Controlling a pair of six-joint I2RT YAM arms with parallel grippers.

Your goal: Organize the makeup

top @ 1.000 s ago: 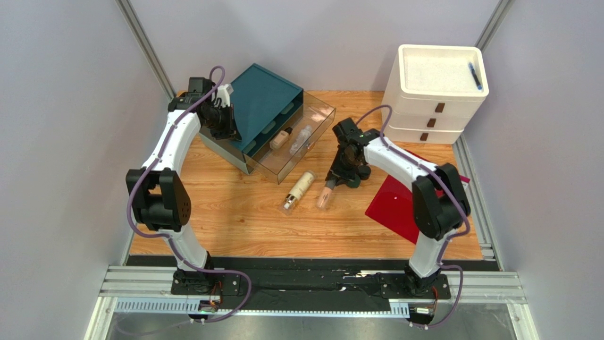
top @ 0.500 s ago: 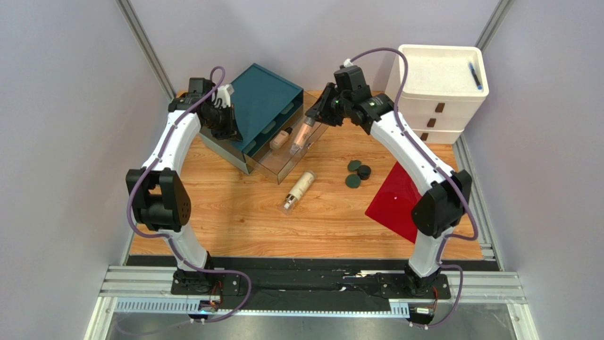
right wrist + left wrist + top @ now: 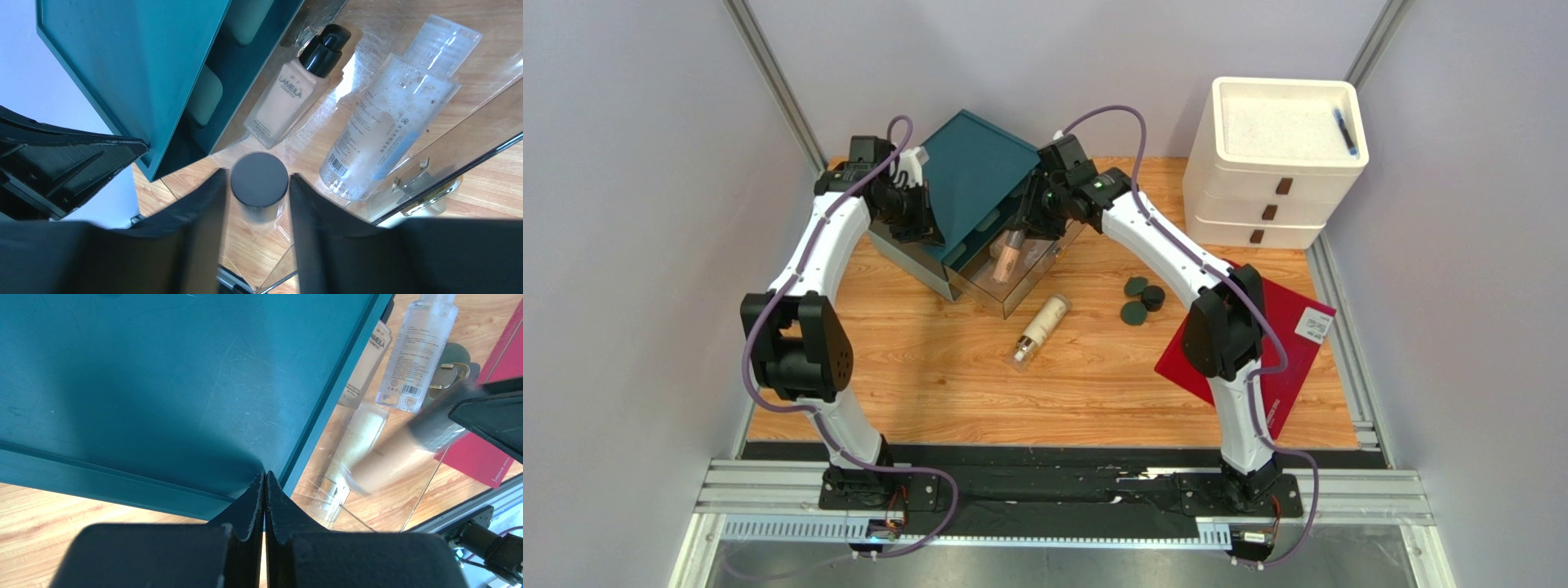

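Left arm (image 3: pixel 817 245) and right arm (image 3: pixel 1155 245): white shells, black joints and jaws, purple cables (image 3: pixel 1109 109).

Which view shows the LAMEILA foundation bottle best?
Right wrist: the LAMEILA foundation bottle lies whole in the clear drawer, label and black pump plain. Left wrist shows only a strip beside the teal organizer; top external leaves it indistinguishable.

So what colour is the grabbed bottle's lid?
Black. The lid of the bottle shows best from the right wrist.

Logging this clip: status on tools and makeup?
Left tool shut, at teal organizer. Right tool opening around beige bottle, over clear drawer. Two bottles inside.
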